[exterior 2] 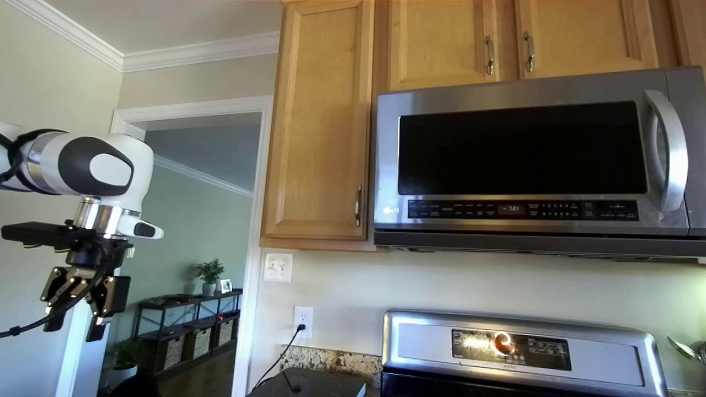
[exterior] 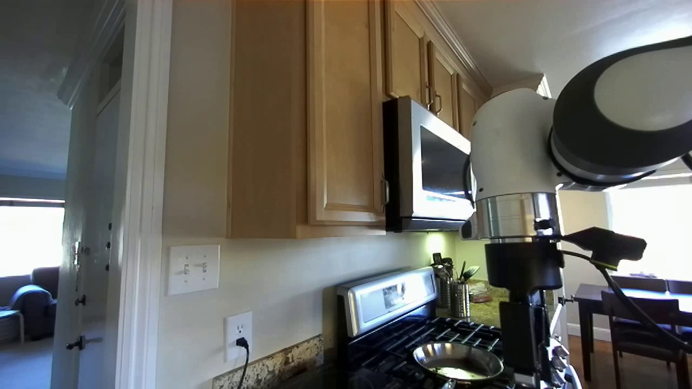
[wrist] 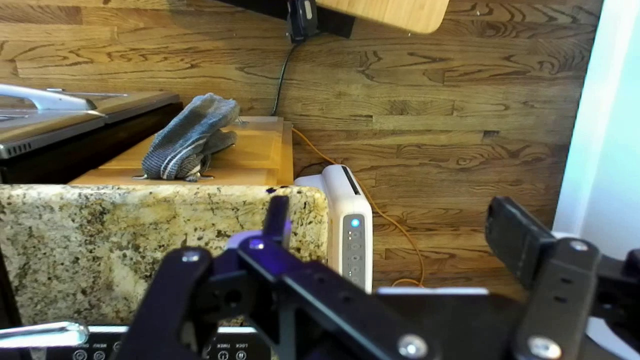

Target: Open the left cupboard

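The left cupboard is a tall light-oak wall cabinet with one long framed-panel door. It shows in both exterior views [exterior: 347,113] [exterior 2: 321,127], and its door is shut. A small metal handle [exterior 2: 358,205] sits low on the door's edge beside the microwave; it also shows in an exterior view [exterior: 385,192]. My gripper [exterior 2: 75,327] points down, apart from the cupboard and lower than its handle. In the wrist view my gripper [wrist: 389,215] is open with nothing between its fingers. The cupboard is out of the wrist view.
The steel microwave [exterior 2: 524,149] adjoins the cupboard, with shorter oak doors [exterior 2: 441,44] above it. A stove [exterior 2: 513,353] stands below, with a pan [exterior: 458,362] on it. The wrist view shows a granite counter [wrist: 100,240], a white appliance [wrist: 345,200] and wood floor [wrist: 475,150].
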Tool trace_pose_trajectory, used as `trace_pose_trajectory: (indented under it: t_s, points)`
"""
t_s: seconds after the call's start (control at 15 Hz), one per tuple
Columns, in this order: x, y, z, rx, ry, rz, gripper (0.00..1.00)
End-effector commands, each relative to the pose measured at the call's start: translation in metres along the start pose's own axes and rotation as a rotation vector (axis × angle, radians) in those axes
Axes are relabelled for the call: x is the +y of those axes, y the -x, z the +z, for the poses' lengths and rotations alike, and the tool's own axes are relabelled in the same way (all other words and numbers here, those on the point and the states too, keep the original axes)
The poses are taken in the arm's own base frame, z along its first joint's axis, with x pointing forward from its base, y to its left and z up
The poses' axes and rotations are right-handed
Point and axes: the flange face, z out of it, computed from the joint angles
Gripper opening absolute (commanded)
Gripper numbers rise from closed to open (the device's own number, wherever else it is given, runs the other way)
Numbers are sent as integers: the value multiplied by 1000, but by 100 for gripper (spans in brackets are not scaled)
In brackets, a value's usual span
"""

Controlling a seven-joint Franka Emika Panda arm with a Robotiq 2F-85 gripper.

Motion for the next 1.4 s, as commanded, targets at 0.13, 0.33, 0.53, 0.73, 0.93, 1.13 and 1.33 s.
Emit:
trace_pose_trajectory:
  t_s: [0.13,0.33,0.53,0.73,0.93,1.13,1.33]
  points:
    - [49,-49,-28,220,15,110,100]
    - [91,-79,-45,324,46,163,100]
    - [120,-101,-66,405,85,194,100]
    - [133,-114,-84,427,112,207,100]
    - [131,-111,-83,425,99,208,100]
    - [131,-113,-84,427,99,207,100]
    - [131,-113,-84,427,99,207,100]
